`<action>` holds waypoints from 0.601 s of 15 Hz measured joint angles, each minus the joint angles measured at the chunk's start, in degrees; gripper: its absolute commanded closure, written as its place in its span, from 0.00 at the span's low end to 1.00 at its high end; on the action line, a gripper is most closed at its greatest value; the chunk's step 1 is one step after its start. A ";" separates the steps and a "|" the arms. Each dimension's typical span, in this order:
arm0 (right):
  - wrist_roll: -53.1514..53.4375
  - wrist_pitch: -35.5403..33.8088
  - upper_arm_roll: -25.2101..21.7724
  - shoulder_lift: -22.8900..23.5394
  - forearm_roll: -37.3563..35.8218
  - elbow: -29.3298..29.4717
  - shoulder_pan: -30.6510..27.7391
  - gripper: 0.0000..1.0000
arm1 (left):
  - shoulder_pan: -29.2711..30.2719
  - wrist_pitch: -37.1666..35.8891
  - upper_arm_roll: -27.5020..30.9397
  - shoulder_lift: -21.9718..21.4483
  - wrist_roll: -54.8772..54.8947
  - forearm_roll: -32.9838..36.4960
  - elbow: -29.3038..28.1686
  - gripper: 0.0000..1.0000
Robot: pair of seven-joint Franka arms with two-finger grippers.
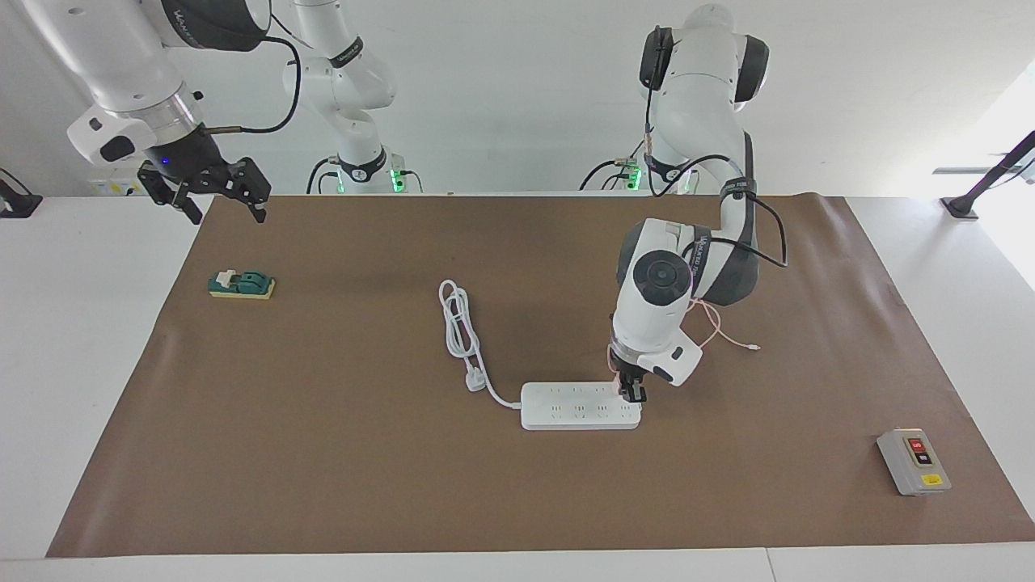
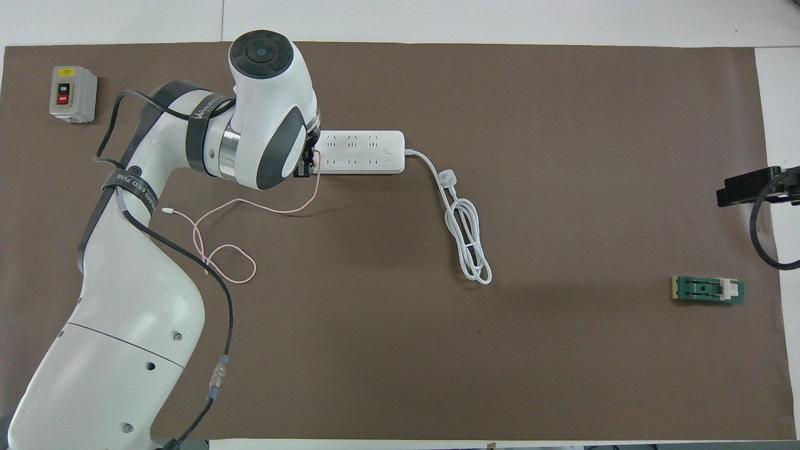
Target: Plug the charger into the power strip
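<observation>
Bright, even light; soft shadows

A matt brown paper sheet [image 1: 323, 453] covers the smooth white table [image 1: 81, 364] (creased near its edges). The power strip [image 1: 578, 412] looks like smooth white plastic with a slight sheen. The switch box [image 1: 912, 462] is dull grey plastic. The arm shells [image 2: 125, 325] are glossy white plastic.

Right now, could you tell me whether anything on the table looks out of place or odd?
Nothing stands out. The power strip lies flat, its cord coiled; the left gripper is down at its end, the pink cable trailing loose.
</observation>
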 measured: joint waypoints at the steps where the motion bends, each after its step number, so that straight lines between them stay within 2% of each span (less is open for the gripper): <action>1: 0.00 0.00 0.00 0.00 0.00 0.00 0.00 0.00 | -0.25 0.18 0.11 0.09 -0.02 0.33 -0.13 1.00; 9: 0.00 0.00 -0.03 0.00 0.00 0.00 0.00 0.00 | -0.64 0.28 0.24 0.08 -0.07 1.05 -0.19 1.00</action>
